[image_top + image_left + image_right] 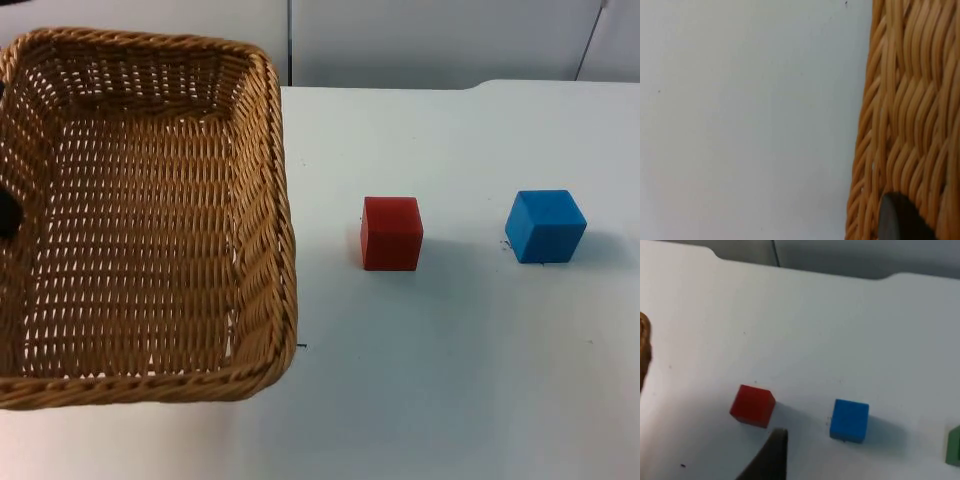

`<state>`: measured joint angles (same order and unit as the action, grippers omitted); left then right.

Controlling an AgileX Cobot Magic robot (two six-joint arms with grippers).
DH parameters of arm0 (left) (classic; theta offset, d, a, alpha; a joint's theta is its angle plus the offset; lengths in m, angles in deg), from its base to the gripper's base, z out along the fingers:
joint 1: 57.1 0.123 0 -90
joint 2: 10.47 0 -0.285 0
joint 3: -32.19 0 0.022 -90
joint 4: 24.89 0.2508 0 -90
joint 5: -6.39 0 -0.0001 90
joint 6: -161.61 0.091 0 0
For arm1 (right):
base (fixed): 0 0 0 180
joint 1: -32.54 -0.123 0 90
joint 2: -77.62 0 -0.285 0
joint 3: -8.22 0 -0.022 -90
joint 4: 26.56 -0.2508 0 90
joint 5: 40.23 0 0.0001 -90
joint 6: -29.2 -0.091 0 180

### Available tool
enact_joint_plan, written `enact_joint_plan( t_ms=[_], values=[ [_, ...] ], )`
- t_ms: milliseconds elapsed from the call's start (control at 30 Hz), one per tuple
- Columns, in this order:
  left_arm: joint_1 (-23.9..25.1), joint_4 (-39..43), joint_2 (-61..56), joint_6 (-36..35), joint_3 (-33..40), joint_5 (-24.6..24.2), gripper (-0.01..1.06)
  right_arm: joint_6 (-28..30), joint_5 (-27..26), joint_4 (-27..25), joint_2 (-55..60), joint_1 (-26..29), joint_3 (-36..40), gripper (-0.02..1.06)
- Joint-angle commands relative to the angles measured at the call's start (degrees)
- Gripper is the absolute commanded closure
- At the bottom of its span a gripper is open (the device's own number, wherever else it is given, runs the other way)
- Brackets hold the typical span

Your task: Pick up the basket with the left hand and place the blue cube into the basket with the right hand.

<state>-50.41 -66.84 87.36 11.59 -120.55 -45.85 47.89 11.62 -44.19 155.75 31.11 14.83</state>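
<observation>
The blue cube [544,226] is sitting on the white counter [450,380] toward its right edge, well apart from the wicker basket [262,200], which is taking up the counter's left side and appears raised, its near rim hanging over the counter. Between them, a red cube [391,232] is standing slightly nearer the basket than the blue one.

The right claw [771,455] is the one that matters here: in the right wrist view one black fingertip is hovering above the counter with the red cube [752,405] just ahead of it and the blue cube [849,420] off to one side, so my judgement is that the claw needs to shift sideways past the red cube before descending. I cannot tell whether its fingers are apart or together. A green block [954,445] is lying just beyond the blue cube.

The left claw [900,220] is pressing a dark fingertip against the basket's woven wall [910,110]; it appears clamped on the rim, though the far finger is hidden.

Behind the counter's far edge a grey partition wall [430,40] is closing the room.
</observation>
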Motion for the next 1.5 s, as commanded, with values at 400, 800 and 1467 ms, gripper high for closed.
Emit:
enact_joint_plan(
  t_ms=[400,800,1467],
  values=[
    [0.19,-1.86,-0.1,0.3,-1.26,-1.34,1.05,-15.48,-6.61,14.47,13.08,-7.93,-0.51,0.13],
    [0.19,-2.63,2.57,1.1,-1.26,-0.57,1.05,-19.85,-11.21,15.01,25.9,-7.93,-0.51,0.2],
    [0.19,-2.89,7.27,1.51,-4.78,-1.25,1.05,-23.22,-20.44,16.08,39.8,-9.03,-1.07,0.2]
  ],
)
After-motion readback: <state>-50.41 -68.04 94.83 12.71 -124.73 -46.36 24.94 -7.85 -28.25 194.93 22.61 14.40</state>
